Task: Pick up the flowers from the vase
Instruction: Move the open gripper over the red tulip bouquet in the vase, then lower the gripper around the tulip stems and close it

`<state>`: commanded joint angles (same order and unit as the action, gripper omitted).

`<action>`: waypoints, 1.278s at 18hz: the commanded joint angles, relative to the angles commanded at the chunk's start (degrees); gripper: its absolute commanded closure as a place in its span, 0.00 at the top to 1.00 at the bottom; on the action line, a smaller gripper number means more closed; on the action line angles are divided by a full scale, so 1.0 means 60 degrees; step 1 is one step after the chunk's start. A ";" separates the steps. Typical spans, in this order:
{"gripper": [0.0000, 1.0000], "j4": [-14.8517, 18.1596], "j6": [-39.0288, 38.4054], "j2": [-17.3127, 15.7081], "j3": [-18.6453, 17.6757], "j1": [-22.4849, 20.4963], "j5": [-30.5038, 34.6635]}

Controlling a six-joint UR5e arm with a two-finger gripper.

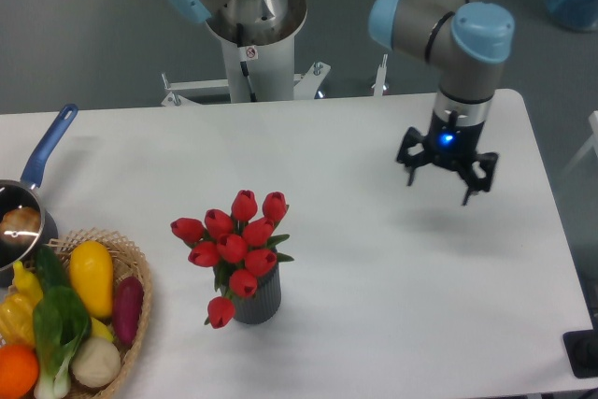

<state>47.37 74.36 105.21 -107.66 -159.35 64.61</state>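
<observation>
A white worktop (374,259) fills most of the view, seen from above and in front. Near its front edge, left of centre, stands the vase (259,298), a small dark grey ribbed cylinder, upright. The flowers (234,245) sit in it: a bunch of red closed tulip buds with green leaves, spreading wider than the vase, with one bud drooping low on the left side. At the front left corner lies a wicker basket (135,324) holding a yellow vegetable, a purple one, a leafy green one, a pale round one and an orange one. Just behind the basket, at the left edge, is a saucepan (23,221) with a blue handle pointing toward the back. The gripper (441,175) hangs above the right half of the worktop, nearer the back edge, well apart from the flowers and touching nothing. It points downward, a blue light glows on its body, and its jaws are spread apart with nothing between them. Above it, the grey arm (448,16) with light blue joint caps rises out of the top of the view. The arm's pedestal (250,39) stands behind the back edge of the worktop.
</observation>
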 joint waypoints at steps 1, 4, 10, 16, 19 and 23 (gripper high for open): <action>1.00 0.0101 -0.0073 -0.0059 0.0058 0.0117 -0.0147; 1.00 0.0132 -0.0249 -0.0264 -0.0044 0.0381 -0.0222; 1.00 0.0161 -0.0249 -0.0645 -0.0571 0.0997 -0.1036; 1.00 0.0249 -0.0892 -0.0645 -0.0586 0.1245 -0.4555; 1.00 0.0234 -0.0996 -0.0645 -0.0586 0.1466 -0.5186; 1.00 0.0176 -0.1011 -0.0573 -0.0499 0.1773 -0.5407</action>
<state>48.43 68.29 101.77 -110.66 -148.71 32.17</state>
